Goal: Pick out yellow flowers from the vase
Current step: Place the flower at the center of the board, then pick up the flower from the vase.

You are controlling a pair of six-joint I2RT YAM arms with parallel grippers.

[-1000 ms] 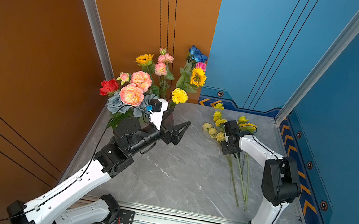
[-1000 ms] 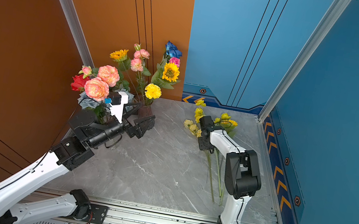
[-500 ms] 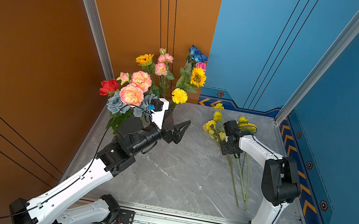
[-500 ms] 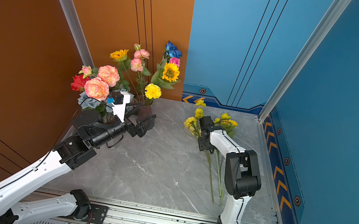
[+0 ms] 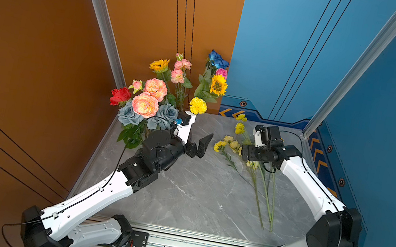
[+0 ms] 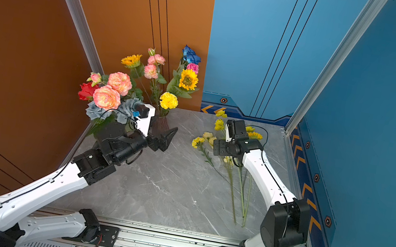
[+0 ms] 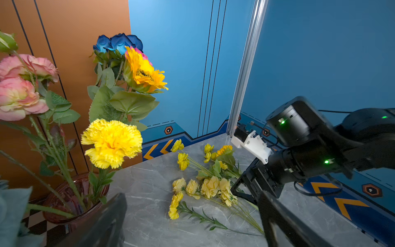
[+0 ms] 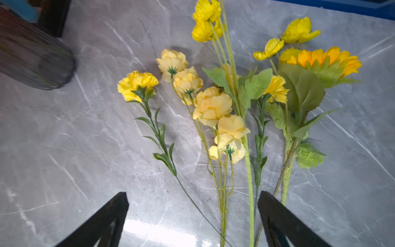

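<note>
I find the right gripper (image 8: 193,193) spread apart over yellow flowers (image 8: 213,104) lying centre frame. The left gripper (image 5: 199,147) is apart, empty. A yellow carnation (image 7: 111,143) and sunflower (image 7: 145,74) stand in the vase (image 7: 64,192), lower left.

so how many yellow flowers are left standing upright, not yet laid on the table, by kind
sunflowers: 2
yellow carnation: 1
total: 3
</note>
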